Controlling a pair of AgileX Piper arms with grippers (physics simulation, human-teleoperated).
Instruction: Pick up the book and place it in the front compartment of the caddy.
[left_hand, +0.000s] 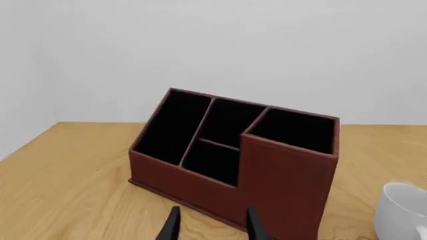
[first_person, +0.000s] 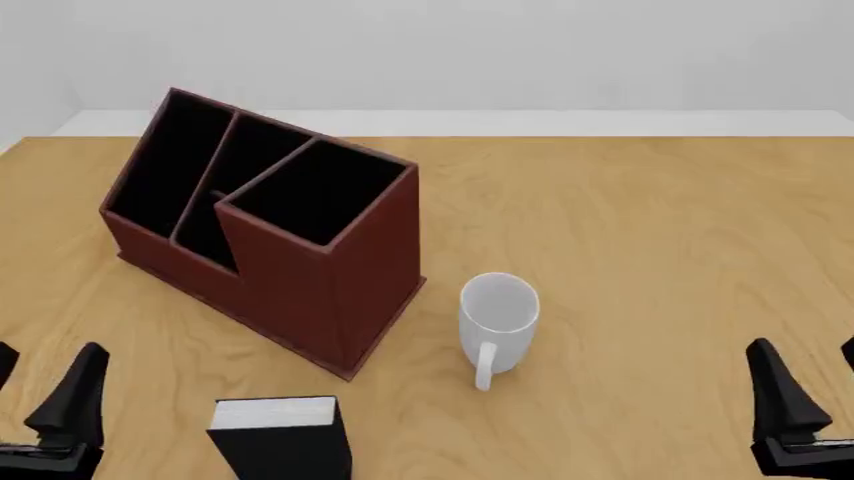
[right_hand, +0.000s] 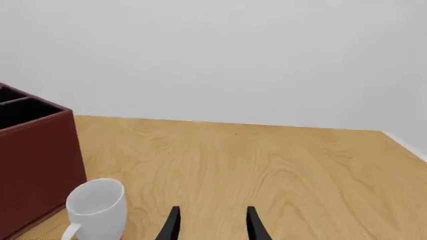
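The black-covered book (first_person: 286, 448) with its white page block stands at the table's near edge, between the two arms and closer to the left one. Just behind it is the reddish-brown caddy (first_person: 336, 292), turned at an angle, its black compartments empty. In the left wrist view the caddy (left_hand: 283, 175) fills the middle; the book is out of that view. My left gripper (first_person: 40, 388) is open at the near left, apart from the book, and its fingertips (left_hand: 173, 220) hold nothing. My right gripper (first_person: 809, 385) is open at the near right, far from both, and is also empty (right_hand: 212, 224).
A white mug (first_person: 498, 316) stands just right of the caddy, handle toward me. It also shows at the edge of the left wrist view as the mug (left_hand: 400, 212), and beside the caddy's wall (right_hand: 37, 160) as the mug (right_hand: 99, 206). Bare wood stretches to the right.
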